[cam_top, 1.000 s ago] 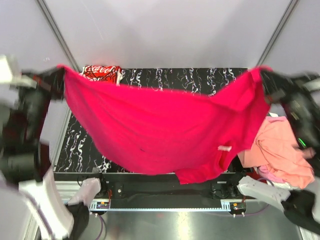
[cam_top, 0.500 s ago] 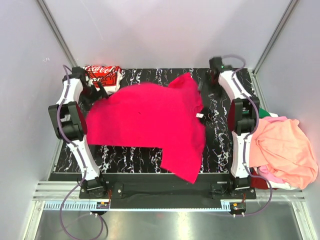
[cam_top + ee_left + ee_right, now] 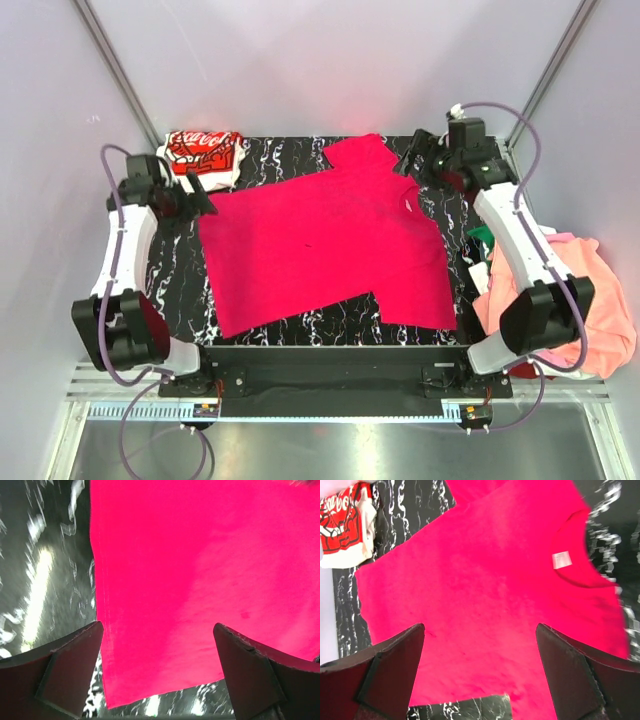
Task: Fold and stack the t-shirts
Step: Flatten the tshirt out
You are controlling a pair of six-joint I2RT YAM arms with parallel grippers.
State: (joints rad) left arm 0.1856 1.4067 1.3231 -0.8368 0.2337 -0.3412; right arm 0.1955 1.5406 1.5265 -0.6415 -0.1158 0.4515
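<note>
Crimson t-shirt (image 3: 320, 245) lies flat — left claw (image 3: 203, 195), right claw (image 3: 408, 163) gaping.

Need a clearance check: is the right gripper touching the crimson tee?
Apart. Right wrist view: right gripper hangs open, well above crimson tee lying flat.

The crimson tee (image 3: 490, 595) lay flat on the marbled table (image 3: 410, 510), collar tag (image 3: 562, 559) showing. A white printed tee (image 3: 345, 522) sat near its corner. The right gripper (image 3: 480, 630) hung above, gaping and empty.

Coca-Cola script on wht tee (image 3: 205, 155), neck tag (image 3: 562, 559) illegible
</note>
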